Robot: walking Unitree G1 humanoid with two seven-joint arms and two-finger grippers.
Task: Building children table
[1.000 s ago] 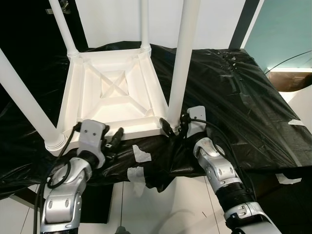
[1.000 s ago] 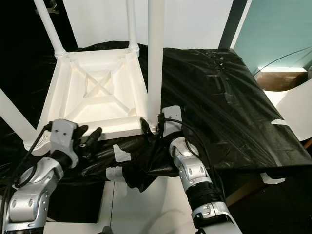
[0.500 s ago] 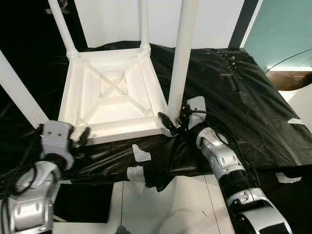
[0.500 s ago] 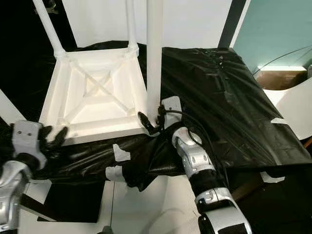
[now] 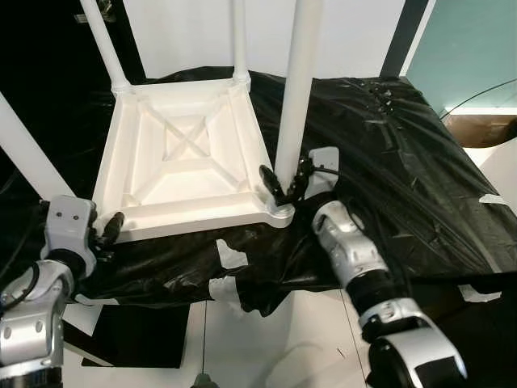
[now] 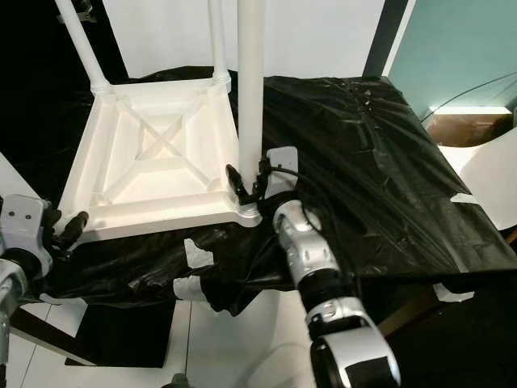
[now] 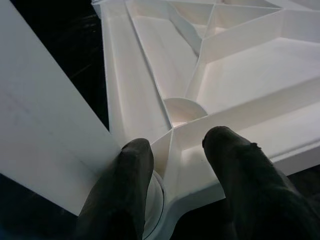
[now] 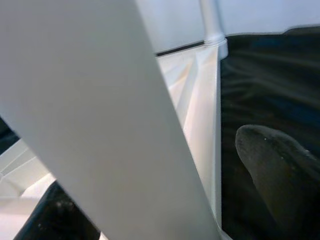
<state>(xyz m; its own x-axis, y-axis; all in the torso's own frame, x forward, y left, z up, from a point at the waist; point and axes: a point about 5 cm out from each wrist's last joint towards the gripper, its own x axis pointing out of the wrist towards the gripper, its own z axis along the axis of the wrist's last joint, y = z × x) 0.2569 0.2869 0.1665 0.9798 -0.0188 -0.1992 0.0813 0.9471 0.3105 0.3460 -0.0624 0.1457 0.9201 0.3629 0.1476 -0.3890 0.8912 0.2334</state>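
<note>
The upturned white table (image 5: 190,153) fills the frame's centre-left. The right gripper (image 5: 281,186) is open around the near leg (image 5: 295,89) — a twist could unseat it; the left gripper (image 5: 109,230), fingers parted, holds nothing.

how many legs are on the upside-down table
4. Near-right leg, with the right gripper around its base. Near-left leg, by the left gripper. Far-left leg. Far-right leg. All rise from the table's corners.
</note>
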